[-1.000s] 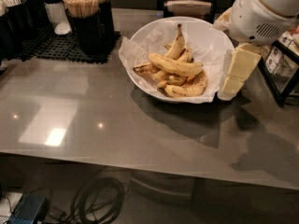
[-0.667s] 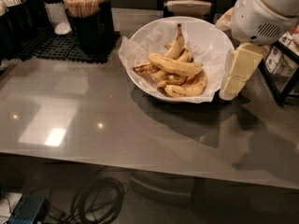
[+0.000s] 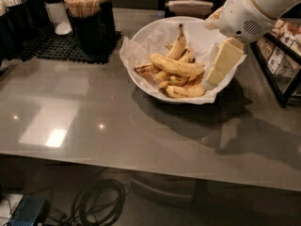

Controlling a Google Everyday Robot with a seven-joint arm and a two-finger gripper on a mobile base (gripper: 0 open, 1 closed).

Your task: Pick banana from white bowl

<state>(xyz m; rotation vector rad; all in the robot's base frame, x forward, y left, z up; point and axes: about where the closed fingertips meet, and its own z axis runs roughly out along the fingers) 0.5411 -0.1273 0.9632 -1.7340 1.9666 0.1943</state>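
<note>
White bowl (image 3: pixel 155 26) on grey table (image 3: pixel 117 126), far side, right of centre. Lined with crinkled white paper (image 3: pixel 133 51), paper poking out past rim on left and on near right.

Pile of bananas inside. Banana (image 3: pixel 176 66) of interest on top of pile, long and gently curved, mostly clean yellow, lying crosswise from left-centre to right. Behind it, slimmer banana (image 3: pixel 179 40) pointing up toward back wall of bowl, dark stem at top. Under and left, brown-spotted banana (image 3: pixel 147 69). At near edge of pile, another yellow banana (image 3: pixel 186 92), flecked.

Gripper (image 3: pixel 212 76) at right side of bowl, angled down and left from white arm (image 3: pixel 254 8) entering at top right. Cream-coloured, tip low over bowl's near-right rim, just beside right end of pile. Contact with fruit: cannot tell. Degree of opening: fully open. Nothing seen in its hold.

Shadow of arm on table, right of bowl.

Far left on table: black mat (image 3: pixel 51 48), dark cup of wooden sticks (image 3: pixel 83 4) on it. Close to bowl. Dark shelf (image 3: pixel 282 74) with small packets at right edge. Coiled cables (image 3: pixel 99 204) on floor under table.
</note>
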